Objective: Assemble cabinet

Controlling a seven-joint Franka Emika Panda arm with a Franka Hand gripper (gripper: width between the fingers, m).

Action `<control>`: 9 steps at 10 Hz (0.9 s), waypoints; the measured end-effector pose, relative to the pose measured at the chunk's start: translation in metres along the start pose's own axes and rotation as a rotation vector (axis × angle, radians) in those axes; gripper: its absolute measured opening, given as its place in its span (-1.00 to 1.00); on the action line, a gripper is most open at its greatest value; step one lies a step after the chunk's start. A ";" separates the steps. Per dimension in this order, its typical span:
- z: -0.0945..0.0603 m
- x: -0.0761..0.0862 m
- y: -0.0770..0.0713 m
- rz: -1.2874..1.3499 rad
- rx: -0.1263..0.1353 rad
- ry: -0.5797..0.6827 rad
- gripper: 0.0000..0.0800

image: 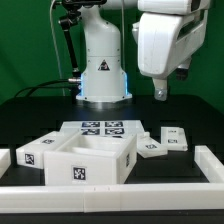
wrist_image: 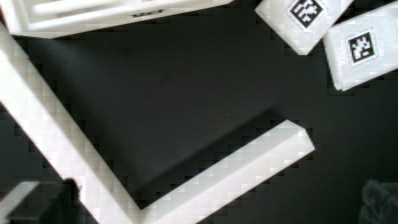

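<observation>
Black bench [image: 40,120], white rail [image: 110,191] across the frame's bottom edge. The cabinet box [image: 88,160] stands lower centre, open-topped; loose panels [image: 165,141] lie right of it, unfitted. My tool [image: 160,93] hangs upper right, released and empty. I judge most assembly remains.

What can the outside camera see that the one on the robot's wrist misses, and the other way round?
Only the exterior view shows the robot's white base, the marker board, the cabinet's open box as a whole, and the end effector hanging above the table. Only the wrist view looks down past the end effector's dark fingers, which are spread apart with nothing between them. Both show the black table, the small tagged white panels and the white rail.
</observation>
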State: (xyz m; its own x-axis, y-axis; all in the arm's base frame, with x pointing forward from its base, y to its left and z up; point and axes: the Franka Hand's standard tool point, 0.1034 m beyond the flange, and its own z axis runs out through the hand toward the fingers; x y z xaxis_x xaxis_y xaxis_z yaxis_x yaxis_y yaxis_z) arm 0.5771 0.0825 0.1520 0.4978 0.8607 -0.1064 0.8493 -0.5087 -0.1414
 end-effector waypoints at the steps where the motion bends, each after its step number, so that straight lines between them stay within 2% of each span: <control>1: 0.000 0.000 0.000 0.000 0.000 0.000 0.99; 3: 0.001 -0.001 0.001 0.001 -0.001 0.002 0.99; 4: 0.003 -0.007 0.004 -0.042 -0.033 0.028 0.99; 6: 0.018 -0.032 0.000 -0.087 -0.067 0.055 0.99; 7: 0.025 -0.042 0.000 -0.133 -0.074 0.061 0.99; 8: 0.029 -0.050 0.003 -0.137 -0.068 0.057 0.99; 9: 0.027 -0.047 0.003 -0.125 -0.070 0.059 0.99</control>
State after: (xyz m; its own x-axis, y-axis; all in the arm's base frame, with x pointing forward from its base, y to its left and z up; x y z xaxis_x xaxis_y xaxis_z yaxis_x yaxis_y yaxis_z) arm 0.5510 0.0401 0.1299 0.3953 0.9179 -0.0345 0.9144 -0.3968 -0.0803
